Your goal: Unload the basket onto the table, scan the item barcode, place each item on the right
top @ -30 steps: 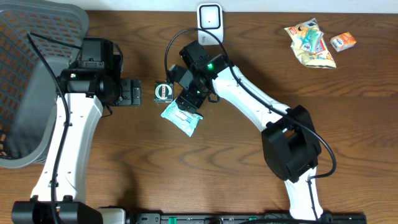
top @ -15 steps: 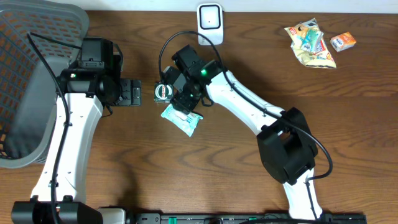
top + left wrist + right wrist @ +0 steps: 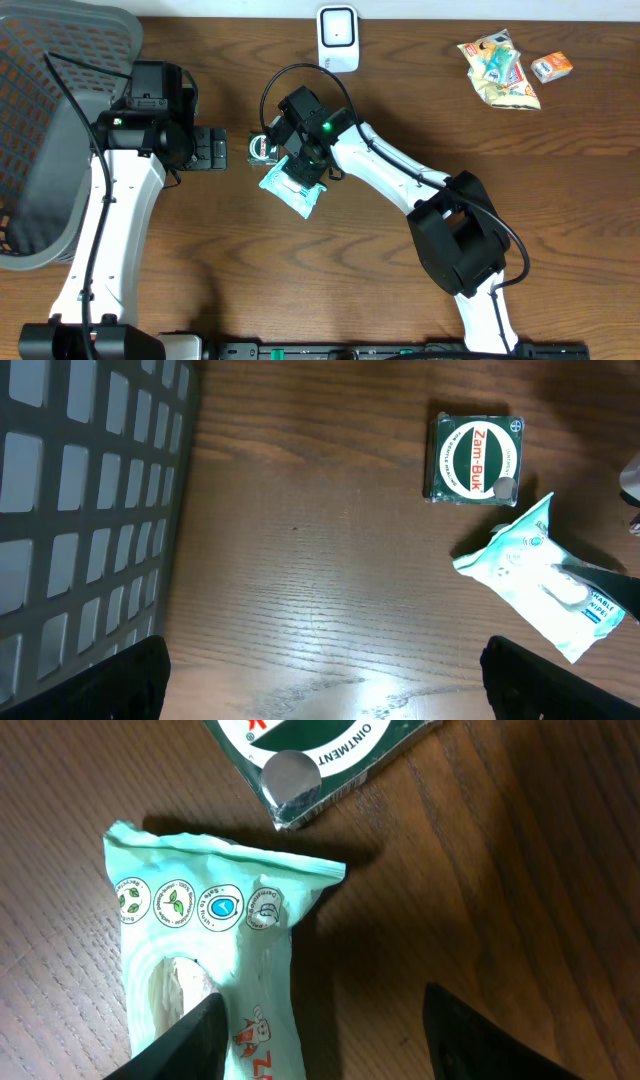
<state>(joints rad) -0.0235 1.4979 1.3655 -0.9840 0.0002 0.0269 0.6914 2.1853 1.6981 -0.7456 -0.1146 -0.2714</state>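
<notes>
A soft, light pack of wet wipes [image 3: 293, 187] is shown lying flat on the wooden table [image 3: 330, 290], just beside a green ointment box [image 3: 261, 147], with the jaws of the right gripper [image 3: 322, 1020] parted over one edge, nothing held; a pinch across that limp, slippery edge is advised.

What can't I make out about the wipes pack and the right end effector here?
Barcode: none shows on the wipes pack in any view; its underside is hidden.
Right wrist: the bottom edge cuts off the pack's lower end.
Overhead: the right arm covers the pack's upper part and the right end effector.
Contact: whether the fingers touch the pack is unclear.
</notes>
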